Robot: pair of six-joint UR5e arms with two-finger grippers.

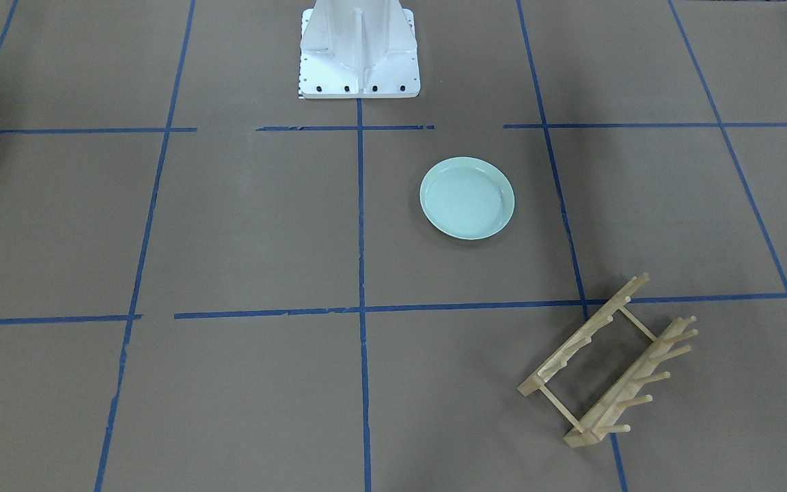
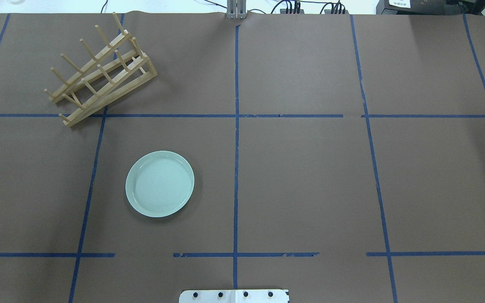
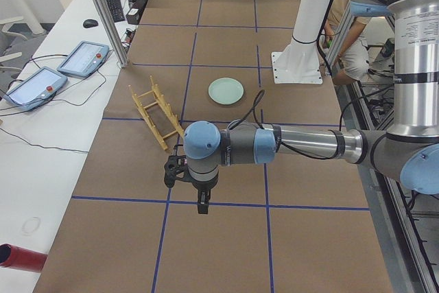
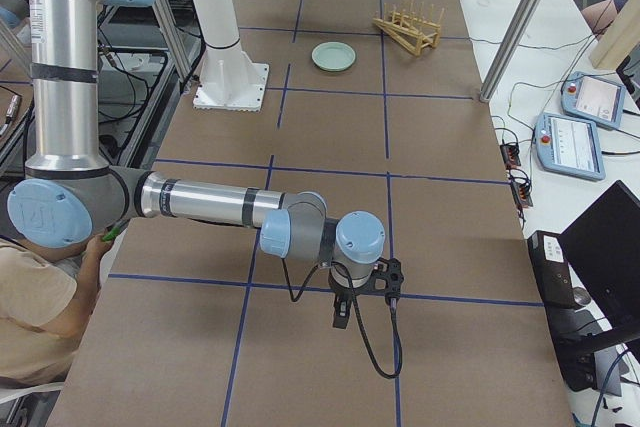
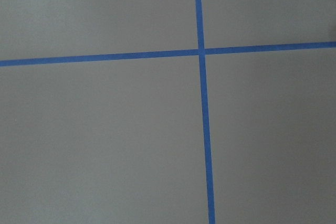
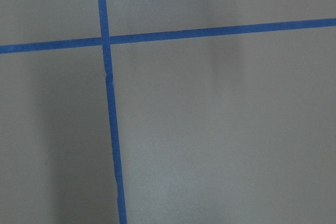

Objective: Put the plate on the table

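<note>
The pale mint-green plate (image 2: 159, 184) lies flat on the brown table (image 2: 301, 176), left of the centre tape line; it also shows in the front view (image 1: 467, 198) and both side views (image 3: 226, 90) (image 4: 333, 56). Nothing touches it. My left gripper (image 3: 202, 207) shows only in the exterior left view, far from the plate, pointing down over a tape crossing; I cannot tell if it is open or shut. My right gripper (image 4: 342, 315) shows only in the exterior right view, at the table's other end; I cannot tell its state. Both wrist views show only bare paper and blue tape.
The light wooden pegged dish rack (image 2: 99, 71) stands at the far left of the table, apart from the plate; it also shows in the front view (image 1: 609, 362). The white robot base (image 1: 358, 48) stands at the near middle edge. Tablets (image 3: 82, 57) lie beside the table.
</note>
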